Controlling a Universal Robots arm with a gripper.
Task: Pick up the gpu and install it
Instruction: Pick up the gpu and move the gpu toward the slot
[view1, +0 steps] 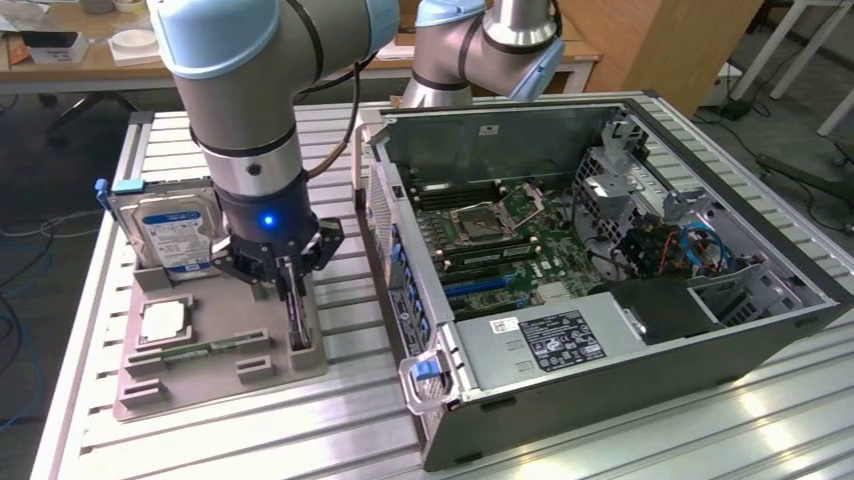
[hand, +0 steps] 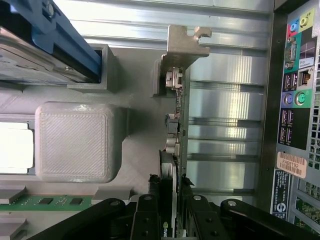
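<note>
At the middle left of the exterior view, a thick silver hard drive with a blue label (view1: 171, 235) stands upright at the back of a grey plastic parts tray (view1: 214, 388). Lower left, a square silvery processor chip (view1: 163, 322) lies flat in the tray. A narrow green memory stick (view1: 214, 350) lies just in front of it.

Right of these, the grey and light-blue robot arm (view1: 240, 100) reaches down from the upper left. Its black gripper (view1: 287, 290) is over the tray's right edge.

The gripper (hand: 171, 200) is clenched on the gpu (view1: 299, 325), a thin flat dark card with a silvery metal end bracket. In the wrist view the black fingers (hand: 147, 210) press both faces of the gpu (hand: 176, 125). The card stands on edge in the tray's slot.

The tray rests on a slatted aluminium table (view1: 334, 445). At the right, a black open computer case (view1: 601, 400) lies on its side, showing its green motherboard (view1: 521, 250).
</note>
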